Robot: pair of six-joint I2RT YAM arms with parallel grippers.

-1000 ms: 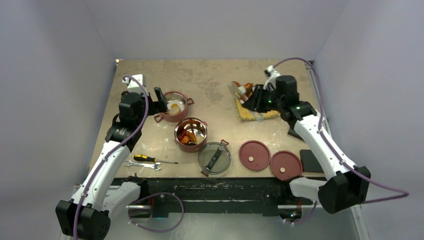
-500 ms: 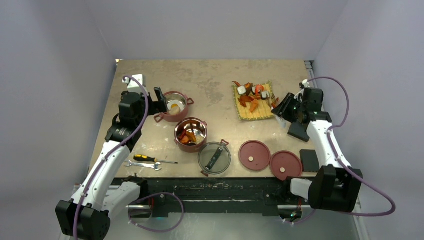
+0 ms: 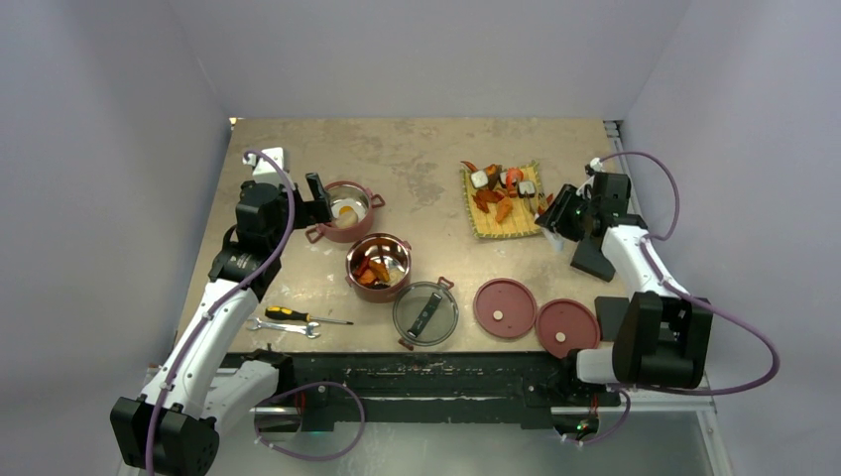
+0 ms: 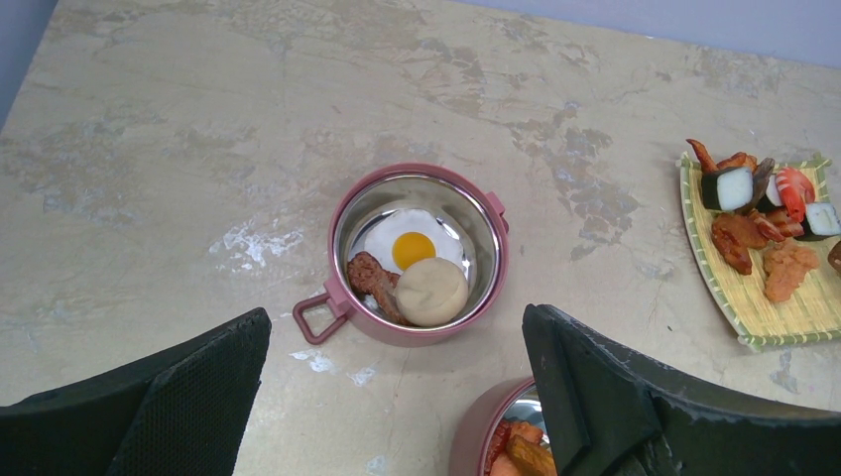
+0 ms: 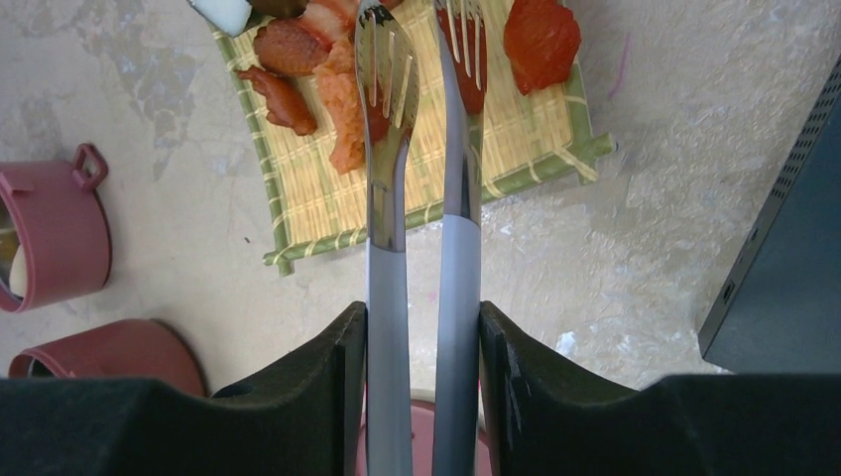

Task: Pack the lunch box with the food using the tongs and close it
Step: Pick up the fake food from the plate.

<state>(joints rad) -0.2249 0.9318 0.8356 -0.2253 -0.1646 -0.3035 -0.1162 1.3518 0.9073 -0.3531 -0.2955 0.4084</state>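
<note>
Counter (image 3: 417, 159) bears two open bowls (image 3: 381, 294) at left-centre; left claw (image 4: 395, 342) stands spread and empty beside the egg bowl (image 4: 417, 335); right claw (image 5: 421, 317) is clamped on the tongs (image 5: 387, 198), their tips over food (image 5: 540, 40) on the mat (image 5: 327, 208) at right.

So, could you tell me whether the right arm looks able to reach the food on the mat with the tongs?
Probably yes: the right gripper holds the tongs, whose slightly parted tips hang over the mat right at the food pieces, and nothing appears to stand between them.
</note>
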